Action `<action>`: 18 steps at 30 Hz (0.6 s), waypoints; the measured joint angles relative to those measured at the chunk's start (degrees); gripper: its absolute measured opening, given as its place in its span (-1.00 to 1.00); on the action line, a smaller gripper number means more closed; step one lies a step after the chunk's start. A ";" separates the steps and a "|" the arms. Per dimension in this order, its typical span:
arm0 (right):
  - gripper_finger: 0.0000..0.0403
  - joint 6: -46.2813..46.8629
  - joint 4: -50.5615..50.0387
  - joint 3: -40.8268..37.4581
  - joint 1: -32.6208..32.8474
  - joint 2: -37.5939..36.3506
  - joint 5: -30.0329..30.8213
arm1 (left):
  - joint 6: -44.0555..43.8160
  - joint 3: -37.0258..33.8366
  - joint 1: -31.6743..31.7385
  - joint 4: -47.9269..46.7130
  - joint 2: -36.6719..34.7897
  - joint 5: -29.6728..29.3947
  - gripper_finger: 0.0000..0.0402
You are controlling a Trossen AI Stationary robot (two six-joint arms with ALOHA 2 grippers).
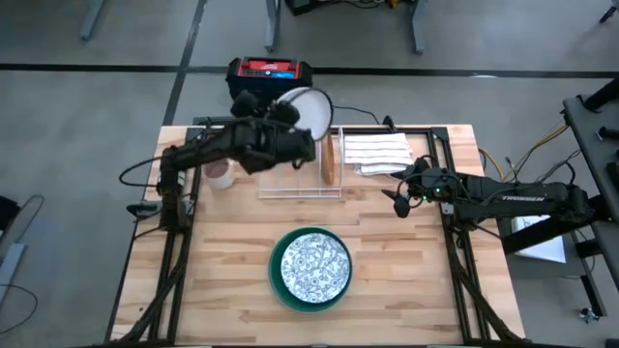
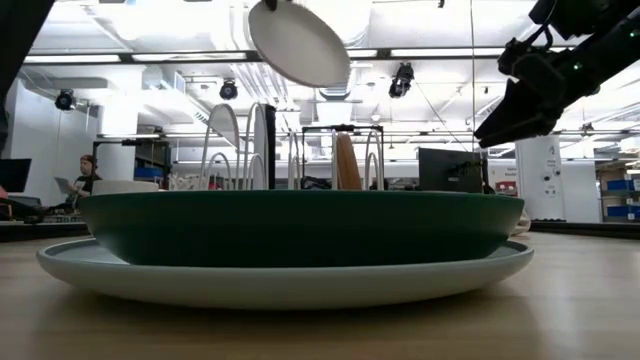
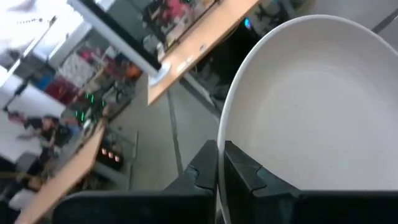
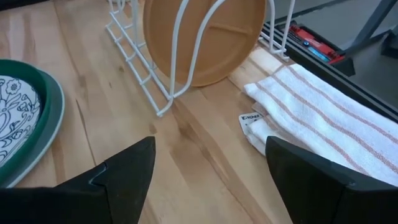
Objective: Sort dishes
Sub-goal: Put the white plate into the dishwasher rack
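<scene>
This looks like a big robot lab or workshop. The wooden tabletop (image 1: 242, 280) stands on a bare grey concrete floor (image 1: 87, 106). Long ceiling lights (image 2: 430, 52) and pipes hang overhead. Far back, a person (image 2: 84, 175) sits at a desk, and shelves hold blue bins (image 2: 620, 186). Cables (image 1: 542, 145) trail beside the robot arms.

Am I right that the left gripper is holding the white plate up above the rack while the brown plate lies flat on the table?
Not quite: the brown plate stands on edge in the rack, as the right wrist view shows. The rest holds: the left gripper is shut on the white plate, raised above the rack.
</scene>
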 joint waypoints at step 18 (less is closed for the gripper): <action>0.49 -0.17 0.85 -0.02 0.00 4.17 0.00 | -4.33 -0.71 4.34 0.00 4.92 -3.49 -1.00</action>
